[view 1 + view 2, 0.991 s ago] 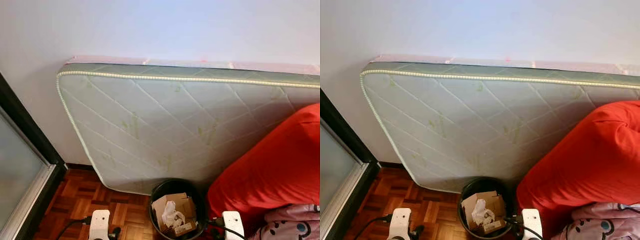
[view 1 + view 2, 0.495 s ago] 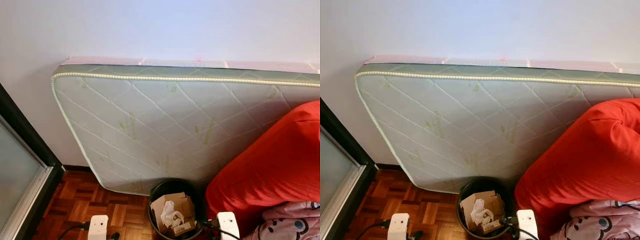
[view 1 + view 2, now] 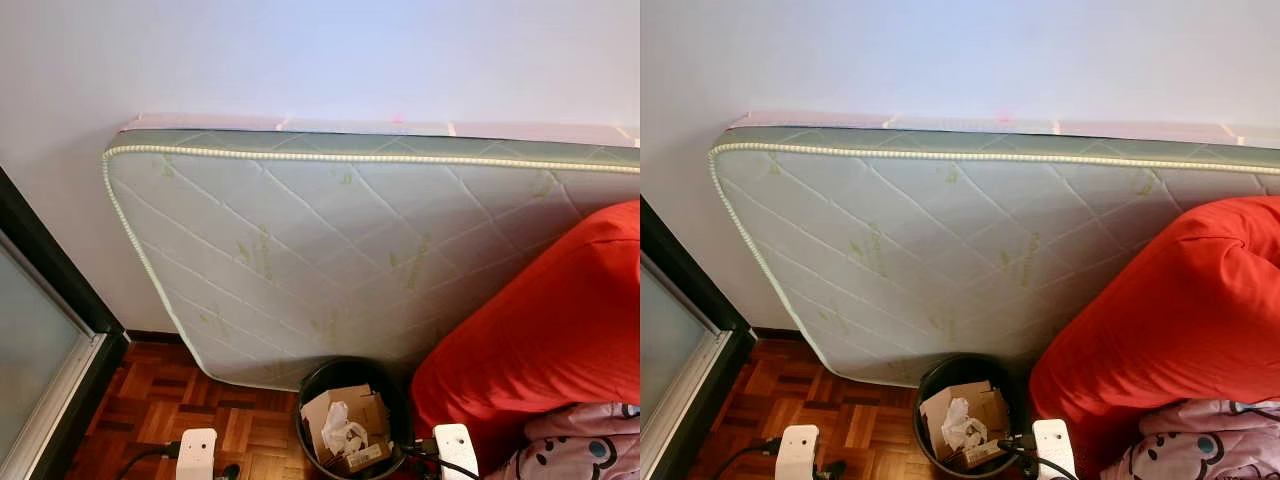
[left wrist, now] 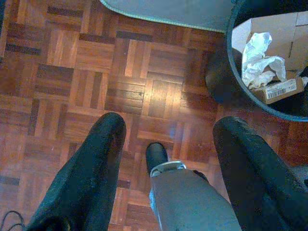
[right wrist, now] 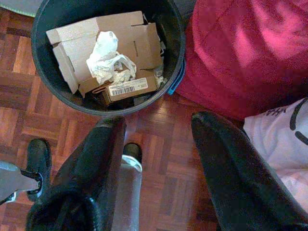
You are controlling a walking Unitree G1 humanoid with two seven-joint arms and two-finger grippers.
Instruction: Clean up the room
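You have both tools spread apart and empty, the left tool (image 4: pixel 166 159) over bare parquet, the right tool (image 5: pixel 156 154) just beside the bin (image 5: pixel 45 21); its cardboard (image 5: pixel 139 38) and crumpled paper (image 5: pixel 108 57) look light and crushable, so grip the bin's stiff rim.

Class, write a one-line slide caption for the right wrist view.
Open right gripper hangs empty above parquet floor, beside a black bin holding cardboard and crumpled paper.

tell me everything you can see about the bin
The bin is a round, black, open-topped bucket, plastic by the look of it, standing upright on the parquet floor. It sits at the foot of the mattress leaning on the wall, with the red cushion close beside it. Inside lie torn cardboard, crumpled white paper and a small box with a barcode label. A blue edge shows at its rim.
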